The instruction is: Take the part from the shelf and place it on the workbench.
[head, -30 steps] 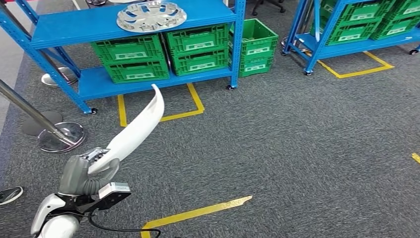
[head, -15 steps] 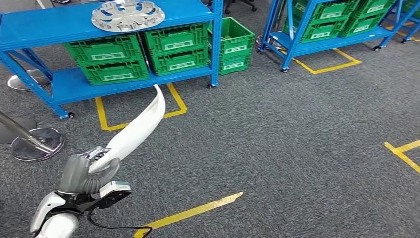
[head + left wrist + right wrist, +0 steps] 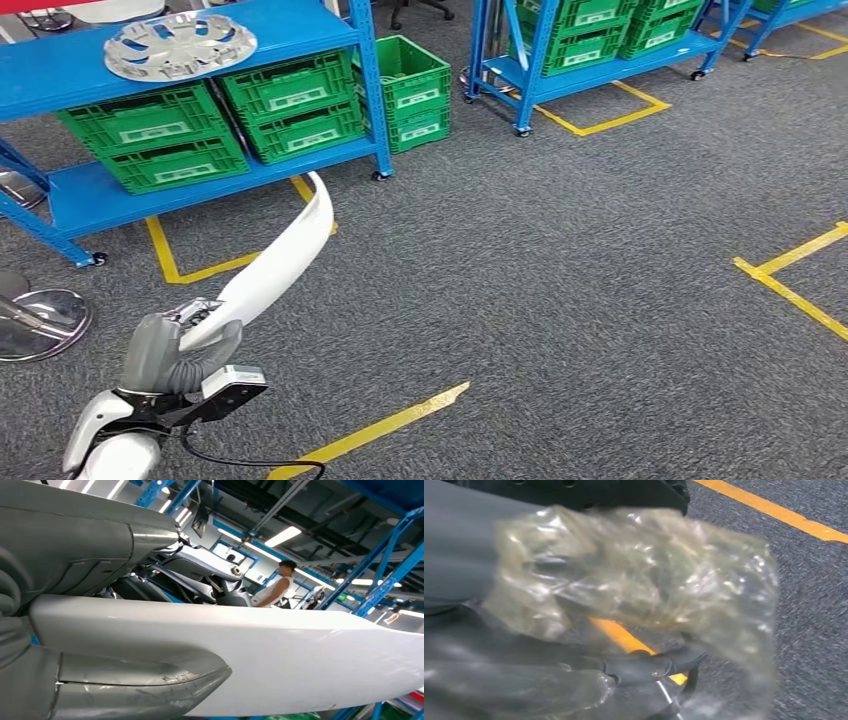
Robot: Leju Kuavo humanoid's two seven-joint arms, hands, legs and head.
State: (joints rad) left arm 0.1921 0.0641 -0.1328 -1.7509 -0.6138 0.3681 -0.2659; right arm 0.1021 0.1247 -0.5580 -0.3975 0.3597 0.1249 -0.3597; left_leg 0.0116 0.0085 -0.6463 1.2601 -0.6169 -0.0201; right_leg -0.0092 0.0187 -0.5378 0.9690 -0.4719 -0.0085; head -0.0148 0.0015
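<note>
The grey carpet floor (image 3: 560, 300) with its yellow tape lines (image 3: 370, 432) takes up most of the head view, and no workbench is to be seen on it. At the far left stands a blue shelf (image 3: 200, 45); green crates (image 3: 290, 105) sit on its lower level and a silver wheel cover (image 3: 180, 45) lies near the front edge of its upper level. A second blue shelf (image 3: 600, 60) with more crates stands further right.

The part (image 3: 280, 262), a long curved white panel, is already off the shelf and in the air over the floor. The left hand (image 3: 175, 352) grips its lower end, thumb and fingers wrapped round it; the left wrist view shows the thumb (image 3: 125, 685) pressed against the white surface.

The right hand (image 3: 549, 630) is wrapped in clear, crinkled plastic and blurred, so I cannot tell how its fingers lie.

The taking looks done; carrying the panel to the workbench and setting it down are left.
</note>
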